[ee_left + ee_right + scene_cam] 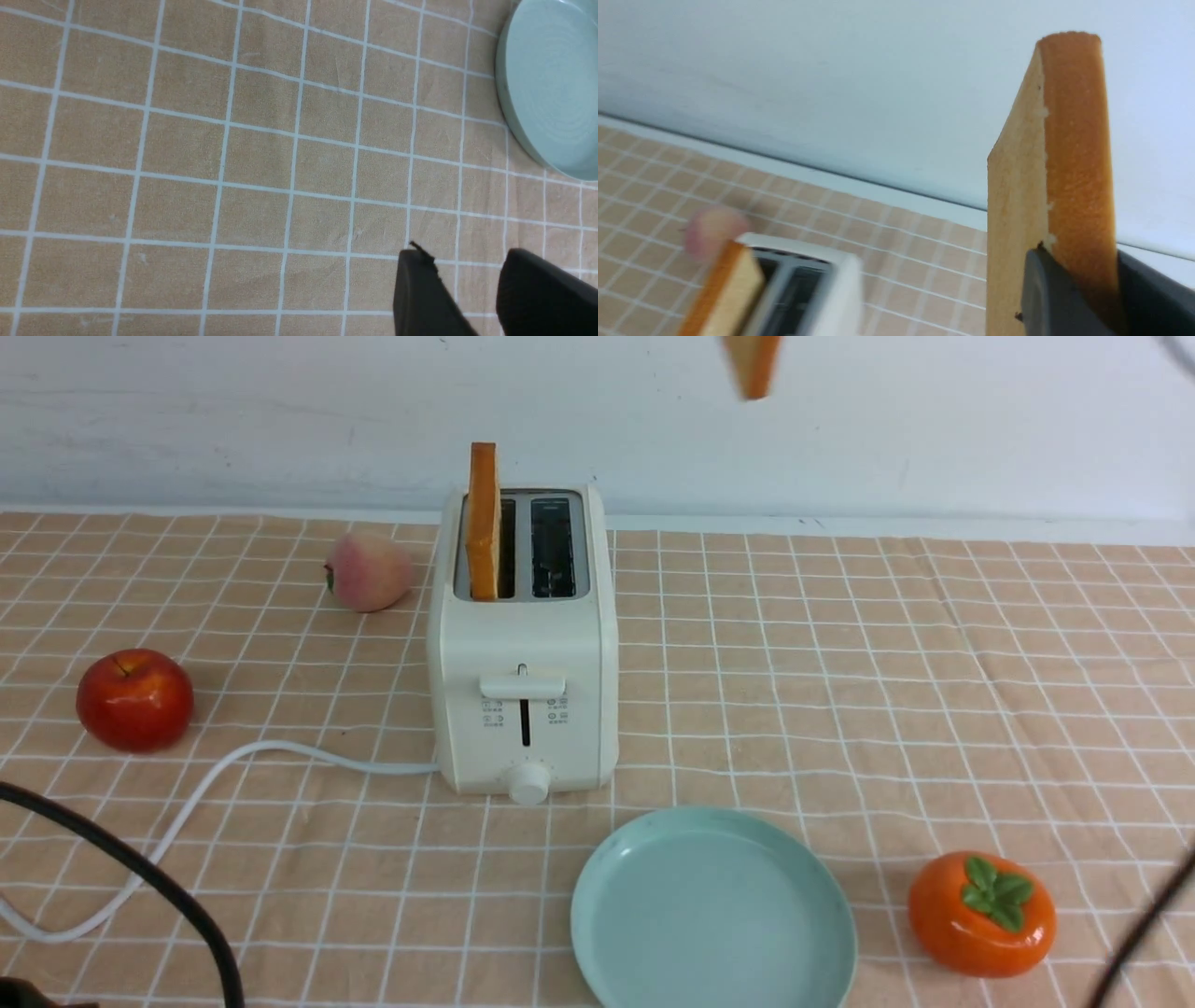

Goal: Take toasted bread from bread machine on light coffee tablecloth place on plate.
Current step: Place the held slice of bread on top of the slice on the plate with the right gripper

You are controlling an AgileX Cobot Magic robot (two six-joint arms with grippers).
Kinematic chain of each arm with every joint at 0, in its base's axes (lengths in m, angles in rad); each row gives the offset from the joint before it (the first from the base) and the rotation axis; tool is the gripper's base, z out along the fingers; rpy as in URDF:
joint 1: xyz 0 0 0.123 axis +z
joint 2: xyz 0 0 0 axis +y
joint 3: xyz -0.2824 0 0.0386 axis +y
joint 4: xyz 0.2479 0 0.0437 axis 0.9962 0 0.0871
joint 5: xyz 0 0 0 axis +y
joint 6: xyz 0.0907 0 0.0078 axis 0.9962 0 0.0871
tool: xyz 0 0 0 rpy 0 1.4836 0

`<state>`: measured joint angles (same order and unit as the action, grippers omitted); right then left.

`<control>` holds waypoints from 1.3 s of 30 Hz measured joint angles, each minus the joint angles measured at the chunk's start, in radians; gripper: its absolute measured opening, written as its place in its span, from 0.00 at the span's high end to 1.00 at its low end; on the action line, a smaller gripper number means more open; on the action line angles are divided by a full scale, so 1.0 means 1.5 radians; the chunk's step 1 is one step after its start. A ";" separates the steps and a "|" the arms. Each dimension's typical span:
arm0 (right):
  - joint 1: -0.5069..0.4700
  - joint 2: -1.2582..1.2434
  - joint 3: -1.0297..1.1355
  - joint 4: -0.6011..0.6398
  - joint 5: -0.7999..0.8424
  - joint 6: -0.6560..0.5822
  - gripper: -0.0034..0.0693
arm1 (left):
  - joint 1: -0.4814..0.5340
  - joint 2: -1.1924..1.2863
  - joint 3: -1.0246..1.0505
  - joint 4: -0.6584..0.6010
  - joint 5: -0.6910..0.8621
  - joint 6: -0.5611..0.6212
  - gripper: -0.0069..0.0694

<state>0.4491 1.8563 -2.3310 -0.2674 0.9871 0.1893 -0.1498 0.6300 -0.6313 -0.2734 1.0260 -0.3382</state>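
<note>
Toast slice [1069, 154] pinched by one crust edge alone in the closed right hand [1080, 261], hanging beyond its fingertips; such a shallow hold may let it pivot or drop before the plate [714, 910], well below. Left hand [462, 261] parted, empty.

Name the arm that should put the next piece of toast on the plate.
Right. The right gripper is clamped on a slice held high; the left gripper hangs open and empty over the cloth beside the plate.
</note>
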 joint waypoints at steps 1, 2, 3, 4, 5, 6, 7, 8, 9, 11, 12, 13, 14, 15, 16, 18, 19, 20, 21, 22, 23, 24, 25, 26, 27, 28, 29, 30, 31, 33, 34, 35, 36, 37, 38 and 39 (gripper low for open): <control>-0.019 -0.021 0.015 -0.003 0.012 0.000 0.80 | 0.000 0.000 0.000 -0.003 0.000 0.000 0.59; -0.034 -0.037 0.033 -0.002 0.019 0.000 0.80 | 0.000 0.000 0.000 -0.008 0.000 0.000 0.59; -0.048 -0.055 0.053 0.003 0.024 0.000 0.80 | 0.000 0.000 0.000 -0.014 0.000 0.000 0.60; -0.065 -0.070 0.081 0.014 0.028 0.000 0.80 | 0.000 0.000 0.000 -0.022 0.000 0.000 0.60; -0.079 -0.081 0.110 0.033 0.035 0.000 0.80 | 0.000 0.000 0.000 -0.032 -0.001 0.000 0.60; -0.091 -0.088 0.138 0.059 0.047 -0.001 0.80 | 0.000 0.000 0.000 -0.041 -0.002 0.000 0.60; -0.099 -0.091 0.163 0.092 0.065 -0.006 0.80 | 0.000 0.000 0.000 -0.050 -0.004 0.000 0.60; -0.105 -0.091 0.184 0.124 0.082 -0.018 0.80 | 0.000 0.000 0.000 -0.057 -0.004 0.000 0.60; -0.108 -0.091 0.211 0.167 0.098 -0.040 0.80 | 0.000 0.000 0.000 -0.063 -0.004 0.000 0.60; -0.110 -0.087 0.274 0.267 0.139 -0.142 0.80 | -0.001 -0.001 0.000 -0.076 -0.002 0.000 0.60; -0.110 -0.086 0.308 0.321 0.151 -0.187 0.80 | -0.004 -0.001 0.000 -0.077 -0.001 0.000 0.60; -0.110 -0.085 0.337 0.366 0.161 -0.240 0.80 | -0.009 -0.001 0.000 -0.079 0.000 0.000 0.60; -0.110 -0.085 0.376 0.421 0.166 -0.288 0.80 | -0.017 -0.001 0.000 -0.080 0.001 0.000 0.60; -0.109 -0.085 0.409 0.466 0.167 -0.323 0.80 | -0.027 -0.001 0.000 -0.082 0.001 0.000 0.60; -0.109 -0.085 0.457 0.531 0.165 -0.375 0.80 | -0.035 -0.001 0.000 -0.083 0.000 0.000 0.60; -0.107 -0.082 0.528 0.608 0.161 -0.443 0.80 | -0.043 -0.001 0.000 -0.083 -0.003 0.000 0.60; -0.107 -0.082 0.535 0.625 0.159 -0.459 0.80 | -0.043 -0.001 0.000 -0.083 -0.004 0.000 0.60; -0.103 -0.078 0.596 0.678 0.144 -0.515 0.80 | -0.045 -0.001 0.000 -0.084 -0.012 0.000 0.60; -0.102 -0.076 0.626 0.703 0.131 -0.541 0.80 | -0.045 -0.001 0.000 -0.084 -0.018 0.000 0.60; -0.102 -0.076 0.626 0.708 0.128 -0.546 0.80 | -0.045 -0.001 0.000 -0.084 -0.020 0.000 0.60; -0.102 -0.073 0.658 0.732 0.107 -0.571 0.80 | -0.045 -0.001 0.000 -0.084 -0.025 0.000 0.60; -0.102 -0.072 0.681 0.749 0.087 -0.587 0.80 | -0.045 -0.001 0.000 -0.084 -0.027 0.000 0.60; -0.102 -0.069 0.707 0.769 0.060 -0.605 0.80 | -0.045 -0.001 0.000 -0.084 -0.029 0.000 0.60; -0.102 -0.069 0.710 0.772 0.057 -0.605 0.80 | -0.045 -0.001 0.000 -0.084 -0.029 0.000 0.60; -0.102 -0.066 0.731 0.790 0.038 -0.619 0.80 | -0.045 -0.001 0.000 -0.084 -0.035 0.000 0.60; -0.102 -0.066 0.733 0.793 0.035 -0.620 0.80 | -0.045 -0.001 0.000 -0.084 -0.035 0.000 0.60; -0.102 -0.064 0.742 0.793 0.029 -0.624 0.80 | -0.045 -0.001 0.000 -0.085 -0.041 0.000 0.60; -0.102 -0.062 0.745 0.792 0.026 -0.625 0.79 | -0.045 -0.001 0.000 -0.085 -0.045 0.000 0.60; -0.102 -0.060 0.746 0.788 0.022 -0.626 0.77 | -0.045 -0.001 0.000 -0.085 -0.050 0.000 0.60; -0.102 -0.060 0.747 0.783 0.015 -0.626 0.73 | -0.045 -0.001 0.000 -0.085 -0.056 0.000 0.60; -0.102 -0.059 0.748 0.779 0.005 -0.626 0.66 | -0.045 -0.001 0.000 -0.085 -0.070 0.000 0.60; -0.102 -0.061 0.748 0.777 -0.001 -0.626 0.60 | -0.045 -0.001 0.000 -0.085 -0.083 0.000 0.60; -0.102 -0.062 0.748 0.777 -0.002 -0.626 0.59 | -0.045 -0.001 0.000 -0.085 -0.087 0.000 0.60; -0.103 -0.065 0.748 0.774 -0.008 -0.626 0.53 | -0.045 -0.001 0.000 -0.085 -0.099 0.000 0.60; -0.103 -0.075 0.748 0.763 -0.018 -0.626 0.43 | -0.045 -0.001 0.000 -0.085 -0.136 0.000 0.60; -0.103 -0.077 0.748 0.762 -0.019 -0.626 0.42 | -0.045 -0.001 0.000 -0.085 -0.141 0.000 0.60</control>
<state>0.2952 1.7412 -1.2097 0.8759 0.9582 -0.7494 -0.2178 0.6291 -0.6313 -0.4015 0.8141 -0.3382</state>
